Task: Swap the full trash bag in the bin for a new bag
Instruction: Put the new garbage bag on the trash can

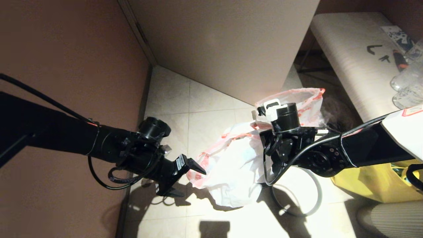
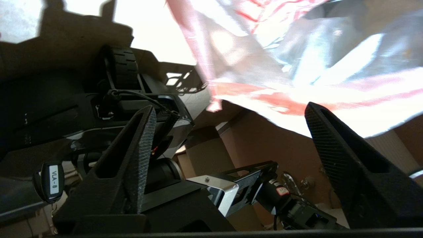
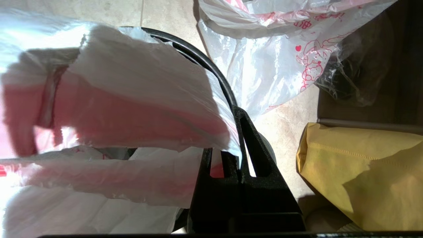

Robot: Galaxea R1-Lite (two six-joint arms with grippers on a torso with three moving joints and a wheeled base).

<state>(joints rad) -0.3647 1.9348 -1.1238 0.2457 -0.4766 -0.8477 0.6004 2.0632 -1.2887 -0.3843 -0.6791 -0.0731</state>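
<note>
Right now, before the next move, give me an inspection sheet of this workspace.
Surface: tiled floor, sunlit patches.
Job's things: new bag slack, draping to the floor; grey hoop beside it; bin body not made out.
Clutter: second white bag, yellow tote, small clear bag.
Grippers: left gripper open at the bag's hem; right gripper shut on new bag's film.
Cables: black loops under left wrist.
Surroundings: brown wall, bench with clear bottles.
</note>
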